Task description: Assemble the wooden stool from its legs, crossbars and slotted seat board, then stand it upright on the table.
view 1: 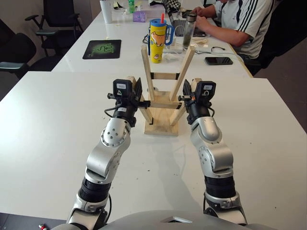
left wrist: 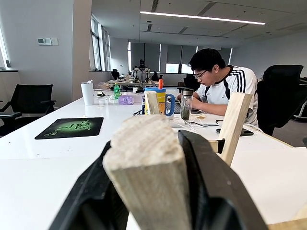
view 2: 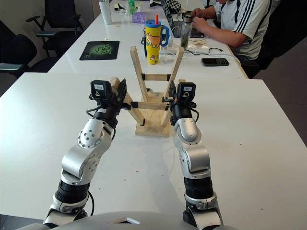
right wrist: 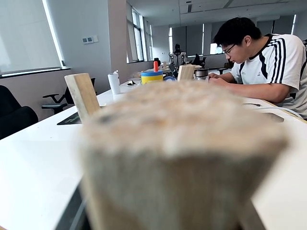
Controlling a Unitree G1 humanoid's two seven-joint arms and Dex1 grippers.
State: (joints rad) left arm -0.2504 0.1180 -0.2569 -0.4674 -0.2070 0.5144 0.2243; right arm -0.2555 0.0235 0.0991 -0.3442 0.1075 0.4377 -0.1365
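**Inverted stool held at both near legs; turn-over outstanding**

Both hands sit level with each other, one on each flank of the stool. Left hand point(view 1: 135, 93) is pinching the pale, square-section wooden near-left leg point(left wrist: 144, 167), a black finger pressed on each side of it. Right hand point(view 1: 191, 94) is likewise closed on the matching near-right leg point(right wrist: 182, 143), whose cut end faces its wrist camera.

Just beyond the hands, a thin wooden near crossbar point(view 1: 160, 104) with black end fittings ties the two held legs together. Below it, the flat, pale wooden seat board point(view 1: 160, 128) lies face down on the white worktop point(view 1: 57, 124). The two far legs point(view 1: 147, 72) rise from the board and lean apart, joined by a far crossbar point(view 1: 163, 75).

Judgement: assembly looks complete, but the stool stands upside down, its long axis pointing up from the board. Neither arm is nearer; the turn-over will need both hands acting together.

Well behind, on a second worktop, stand a yellow mug with a blue handle point(view 1: 157, 40) and a black mouse mat point(view 1: 101, 49).
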